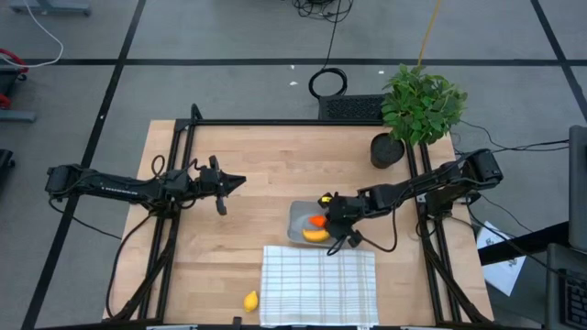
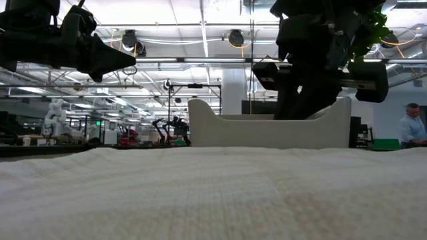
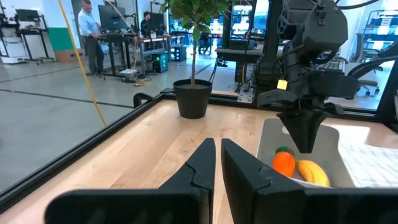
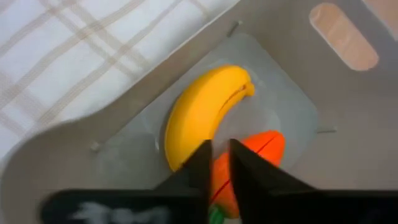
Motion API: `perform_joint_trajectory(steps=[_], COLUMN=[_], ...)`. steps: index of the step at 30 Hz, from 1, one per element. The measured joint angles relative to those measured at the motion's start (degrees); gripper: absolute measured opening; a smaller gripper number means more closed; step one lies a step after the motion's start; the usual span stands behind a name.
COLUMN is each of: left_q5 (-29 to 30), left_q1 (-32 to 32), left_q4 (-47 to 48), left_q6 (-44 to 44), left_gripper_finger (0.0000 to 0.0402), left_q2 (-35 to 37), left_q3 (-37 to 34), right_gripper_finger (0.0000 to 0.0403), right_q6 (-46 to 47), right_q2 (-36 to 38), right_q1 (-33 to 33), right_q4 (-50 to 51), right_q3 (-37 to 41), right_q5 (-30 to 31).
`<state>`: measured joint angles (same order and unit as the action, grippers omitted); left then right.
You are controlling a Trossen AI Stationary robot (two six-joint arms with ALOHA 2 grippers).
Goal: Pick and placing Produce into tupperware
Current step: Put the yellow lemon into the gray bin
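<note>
The right arm is reaching in from the counter's right side, and its tool (image 1: 337, 220) is hanging over the shallow translucent grey rounded-square plastic tub (image 1: 298, 218), which is sitting on the light wooden counter (image 1: 238, 156) a little right of centre. In the right wrist view this tool's two dark fingers (image 4: 200, 163) are standing nearly pressed together, with only a thin slit between them and nothing pinched; they are pointing down at the tub's floor, just above the produce.

Inside the tub, the curved yellow toy banana (image 4: 202, 112) and the orange toy carrot with a green top (image 4: 249, 162) are lying side by side, touching. The left wrist view is showing the same pair, carrot (image 3: 284, 163) beside banana (image 3: 313, 172), below the right arm's tool (image 3: 303, 127).

The small yellow lemon-like piece (image 1: 250, 300) is lying on the bare wood at the near edge, just left of the white checked cloth (image 1: 318, 284), well apart from the tub. The cloth's far edge is lying just beside the tub.

The left arm is waiting over the counter's left half, its tool (image 1: 231, 181) pressed together and empty, aimed toward the centre. A leafy green plant in a dark pot (image 1: 417, 108) is standing at the far right corner.
</note>
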<state>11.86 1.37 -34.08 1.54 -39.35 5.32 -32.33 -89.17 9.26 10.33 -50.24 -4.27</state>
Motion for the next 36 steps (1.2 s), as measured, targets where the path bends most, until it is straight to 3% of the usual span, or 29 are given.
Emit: perform_joint_trajectory(steps=[2,10,17,25,36], left_q5=[0.0,0.0,0.0,0.3,1.5], left_q1=[0.0,0.0,0.0,0.0,-0.4], left_q4=[0.0,0.0,0.0,1.2,1.0], left_q6=[0.0,-0.4,-1.0,-1.6,-7.1], left_gripper_finger=[0.0031,0.0031,0.0031,0.0031,0.0031], left_q2=[0.0,0.0,0.0,0.1,0.6], left_q3=[0.0,0.0,0.0,0.0,0.0], right_gripper_finger=[0.0011,0.0002,0.0001,0.0,0.0], right_q6=[-0.1,-0.1,0.4,7.6,13.8], right_q2=[0.0,0.6,2.5,10.5,22.6], right_q1=[0.0,0.0,0.0,-2.9,-10.0], right_q4=[0.2,1.4,5.6,0.6,-4.7], right_q3=[0.0,-0.4,-6.3,-5.6,-0.1], right_q5=[0.0,-0.2,-0.1,-4.7,-4.9])
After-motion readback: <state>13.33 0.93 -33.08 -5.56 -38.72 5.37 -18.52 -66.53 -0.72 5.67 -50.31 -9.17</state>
